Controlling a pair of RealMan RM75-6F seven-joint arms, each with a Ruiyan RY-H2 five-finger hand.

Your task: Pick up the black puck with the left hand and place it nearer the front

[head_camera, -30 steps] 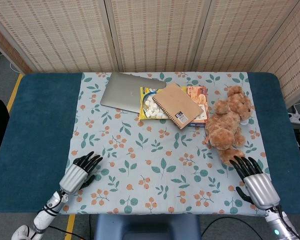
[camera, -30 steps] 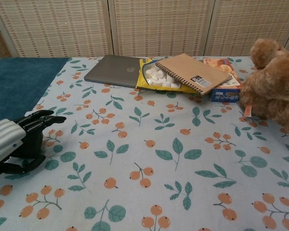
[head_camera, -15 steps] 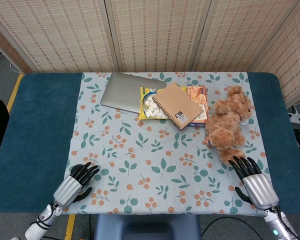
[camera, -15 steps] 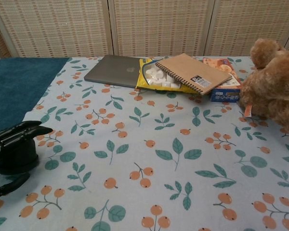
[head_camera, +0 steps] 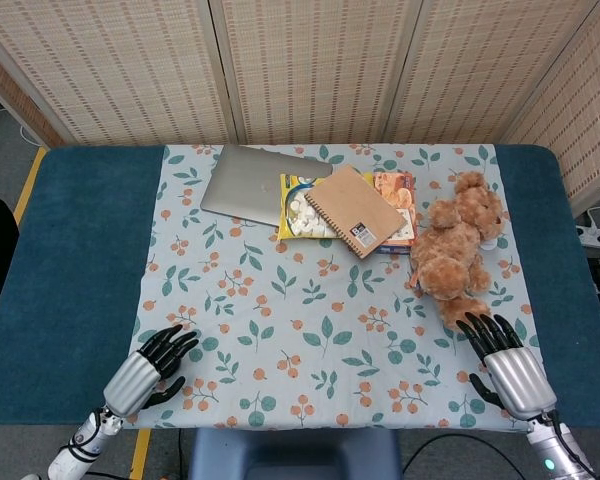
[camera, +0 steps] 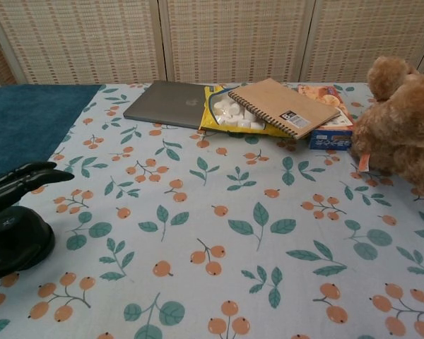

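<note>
The black puck [camera: 18, 240] sits on the floral cloth at the front left, seen in the chest view. My left hand [head_camera: 145, 370] hovers over it; its fingers [camera: 28, 178] stretch above the puck's top with a small gap, and the thumb curls low at its near side. In the head view the hand hides the puck. My right hand [head_camera: 505, 365] hovers at the front right with its fingers spread and nothing in it, just short of the teddy bear's foot.
A brown teddy bear [head_camera: 458, 245] lies at the right. At the back are a grey laptop [head_camera: 245, 185], a yellow snack bag [head_camera: 302, 210], a spiral notebook [head_camera: 355, 210] and a box [head_camera: 398, 195]. The table's front edge runs right behind both hands.
My left hand drew the puck toward the front edge. Its fingers, which rested on the puck's top, have since lifted off it. The right hand barely moved.
</note>
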